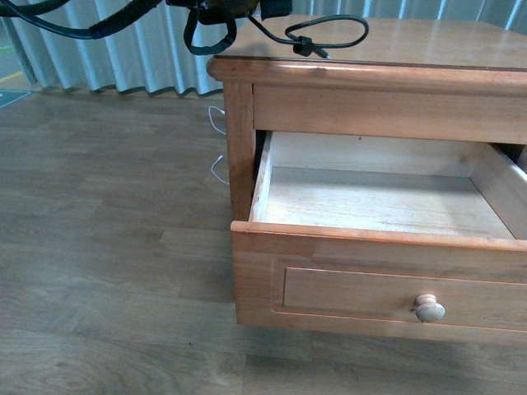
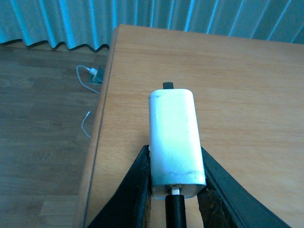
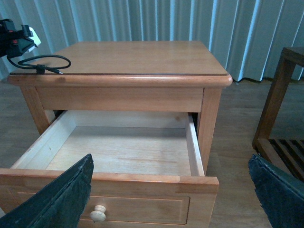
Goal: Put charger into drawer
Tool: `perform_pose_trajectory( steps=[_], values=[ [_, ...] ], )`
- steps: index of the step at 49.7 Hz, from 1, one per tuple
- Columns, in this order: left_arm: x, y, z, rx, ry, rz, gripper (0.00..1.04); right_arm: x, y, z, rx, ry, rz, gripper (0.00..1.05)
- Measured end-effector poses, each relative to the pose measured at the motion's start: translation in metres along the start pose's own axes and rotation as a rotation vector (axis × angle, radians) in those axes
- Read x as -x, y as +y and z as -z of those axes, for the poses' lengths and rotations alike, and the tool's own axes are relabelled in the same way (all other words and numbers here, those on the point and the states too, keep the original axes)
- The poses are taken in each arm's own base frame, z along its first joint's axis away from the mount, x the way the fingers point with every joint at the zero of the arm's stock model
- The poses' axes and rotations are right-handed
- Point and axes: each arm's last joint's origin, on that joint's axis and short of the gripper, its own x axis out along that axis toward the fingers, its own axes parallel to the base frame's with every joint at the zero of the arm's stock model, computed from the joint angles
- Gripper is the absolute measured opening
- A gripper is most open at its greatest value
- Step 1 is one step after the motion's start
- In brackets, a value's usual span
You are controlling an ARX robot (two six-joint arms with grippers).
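Note:
The charger (image 2: 173, 137), a white block with a black cable at its near end, is clamped between the fingers (image 2: 135, 190) of my left gripper (image 2: 175, 190), just above the nightstand top (image 2: 228, 85) near its left edge. Its black cable loop (image 1: 325, 33) lies on the top; the right wrist view shows the loop (image 3: 42, 64) and the left gripper (image 3: 16, 40) too. The upper drawer (image 1: 370, 251) is pulled out, and its pale inside is bare. My right gripper (image 3: 171, 199) is open in front of the drawer (image 3: 109, 179), to the right of its round knob (image 3: 98, 213).
A thin white cable (image 1: 218, 144) lies on the wood floor left of the nightstand, by the curtain, and shows in the left wrist view (image 2: 88, 78). A dark wooden shelf frame (image 3: 280, 109) stands right of the nightstand.

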Motion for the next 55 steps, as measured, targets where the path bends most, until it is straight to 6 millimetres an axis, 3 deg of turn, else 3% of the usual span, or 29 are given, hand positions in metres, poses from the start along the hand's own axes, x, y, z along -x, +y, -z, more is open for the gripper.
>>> perform_pose_trajectory(
  steps=[7,18,26,36,47,55],
  values=[
    [0.044,-0.02,0.014,-0.018,0.039,0.137,0.23,0.0,0.0,0.0,0.0,0.0,0.0,0.97],
    [0.061,-0.044,0.051,-0.077,0.127,0.209,0.23,0.0,0.0,0.0,0.0,0.0,0.0,0.97],
    [0.06,-0.061,0.072,-0.116,0.167,0.236,0.23,0.0,0.0,0.0,0.0,0.0,0.0,0.97],
    [0.042,-0.082,0.119,-0.157,0.274,0.25,0.23,0.0,0.0,0.0,0.0,0.0,0.0,0.97],
    [0.025,-0.092,0.134,-0.161,0.295,0.228,0.23,0.0,0.0,0.0,0.0,0.0,0.0,0.97],
    [0.02,-0.092,0.134,-0.155,0.286,0.196,0.49,0.0,0.0,0.0,0.0,0.0,0.0,0.97]
  ],
)
